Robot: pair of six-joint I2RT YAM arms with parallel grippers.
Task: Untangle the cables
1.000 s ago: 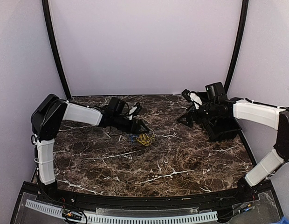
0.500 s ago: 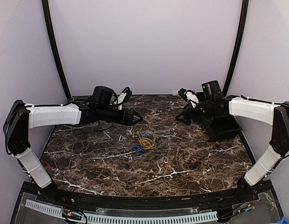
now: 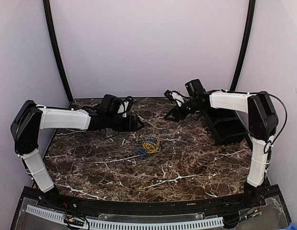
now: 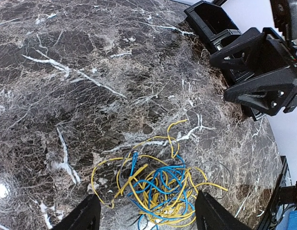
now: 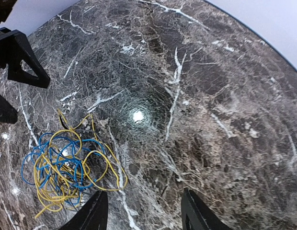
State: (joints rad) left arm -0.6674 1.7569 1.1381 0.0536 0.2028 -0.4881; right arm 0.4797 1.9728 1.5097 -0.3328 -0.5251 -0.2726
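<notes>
The cables (image 3: 148, 144) are one loose tangle of thin yellow and blue wires lying flat on the marble table (image 3: 187, 163) near its middle. My left gripper (image 3: 138, 125) hovers just behind and left of the tangle, open. In the left wrist view the cables (image 4: 163, 184) lie between and beyond its two spread fingertips, and my left gripper (image 4: 148, 213) holds nothing. My right gripper (image 3: 170, 115) hangs behind and right of the tangle, open and empty. In the right wrist view the cables (image 5: 62, 167) sit left of my right gripper (image 5: 143, 213), which is over bare marble.
A black bin (image 3: 227, 127) stands at the back right of the table, also in the left wrist view as the black bin (image 4: 211, 19). Purple walls and two black poles (image 3: 57, 52) close in the sides and the back.
The left gripper has drawn back off the cables, leaving them spread on the table. The right arm has swung left from the bin toward the middle, and its jaws have narrowed.
</notes>
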